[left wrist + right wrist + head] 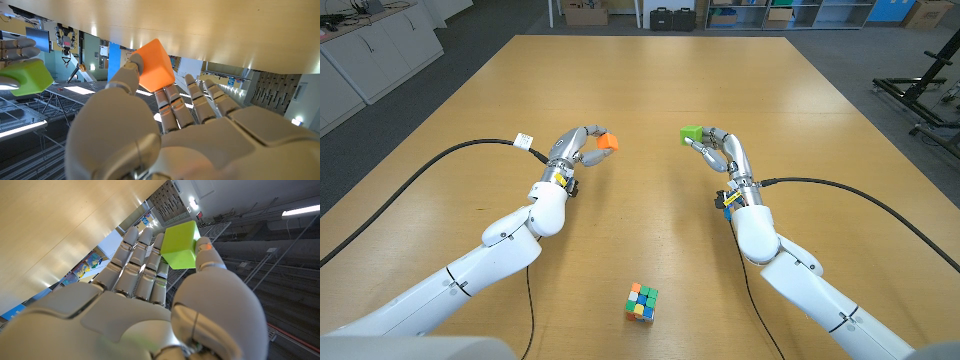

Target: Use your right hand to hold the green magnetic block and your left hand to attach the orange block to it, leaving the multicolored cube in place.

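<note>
My left hand holds the orange block at its fingertips, raised over the middle of the wooden table. In the left wrist view the orange block sits pinched between thumb and fingers of the left hand, with the green block across a gap. My right hand pinches the green block, facing the orange one, the two apart. In the right wrist view the green block is at the tips of the right hand. The multicolored cube lies near the front edge.
Black cables trail from both wrists across the table. White cabinets stand at the far left, boxes and shelves beyond the far edge, and a black stand at the right.
</note>
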